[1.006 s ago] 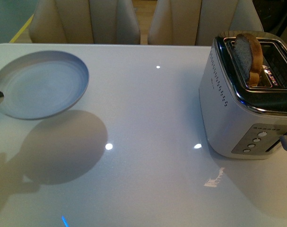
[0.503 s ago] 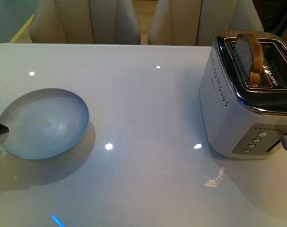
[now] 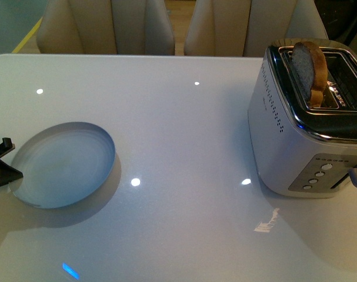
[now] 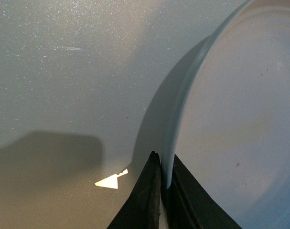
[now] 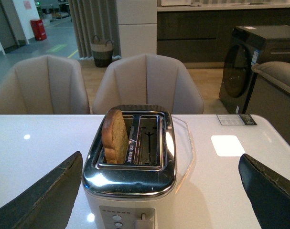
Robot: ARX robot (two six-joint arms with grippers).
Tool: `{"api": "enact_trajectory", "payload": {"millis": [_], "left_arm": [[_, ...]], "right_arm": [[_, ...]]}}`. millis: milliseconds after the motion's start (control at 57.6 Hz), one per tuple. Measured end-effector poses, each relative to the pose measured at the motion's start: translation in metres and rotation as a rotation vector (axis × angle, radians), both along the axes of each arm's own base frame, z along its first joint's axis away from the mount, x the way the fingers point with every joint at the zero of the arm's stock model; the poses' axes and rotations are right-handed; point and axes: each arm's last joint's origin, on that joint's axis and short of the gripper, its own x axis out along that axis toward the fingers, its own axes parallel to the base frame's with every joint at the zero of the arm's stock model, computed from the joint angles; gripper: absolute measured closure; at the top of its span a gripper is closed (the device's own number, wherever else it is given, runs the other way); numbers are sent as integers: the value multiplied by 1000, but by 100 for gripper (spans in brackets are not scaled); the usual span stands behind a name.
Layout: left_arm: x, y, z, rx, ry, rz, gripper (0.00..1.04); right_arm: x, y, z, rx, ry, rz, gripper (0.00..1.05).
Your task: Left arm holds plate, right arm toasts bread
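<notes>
The pale blue-grey plate [image 3: 65, 164] is low over the white table at the left, tilted a little. My left gripper [image 3: 7, 167] is shut on its left rim; in the left wrist view the black fingers [image 4: 145, 195] pinch the rim of the plate [image 4: 240, 119]. The bread [image 3: 309, 69] stands upright in the left slot of the silver toaster [image 3: 296, 141] at the right, sticking out on top. It also shows in the right wrist view [image 5: 115, 136]. My right gripper [image 5: 159, 191] is open and empty, in front of the toaster [image 5: 130, 181].
The toaster's lever [image 5: 144, 220] and round buttons [image 5: 117, 220] face my right gripper. Beige chairs [image 3: 107, 26] stand behind the table's far edge. A white card [image 5: 228, 145] lies on the table right of the toaster.
The plate has come down and nearer over the last second, from the far left towards the table's surface, and its shadow has shrunk beneath it. The toaster and bread have not moved.
</notes>
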Motion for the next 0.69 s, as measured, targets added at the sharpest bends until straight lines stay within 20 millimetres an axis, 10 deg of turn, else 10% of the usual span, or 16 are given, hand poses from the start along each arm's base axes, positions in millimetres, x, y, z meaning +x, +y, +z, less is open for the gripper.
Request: {"api": "enact_trajectory", "payload": {"millis": [434,694], "left_arm": [[4,2,11,17,-30,7,31],[25,8,77,82,-172,31,8]], "right_arm": [[0,0,0,0,0,0,9],[0,0,0,0,0,0,9]]}}
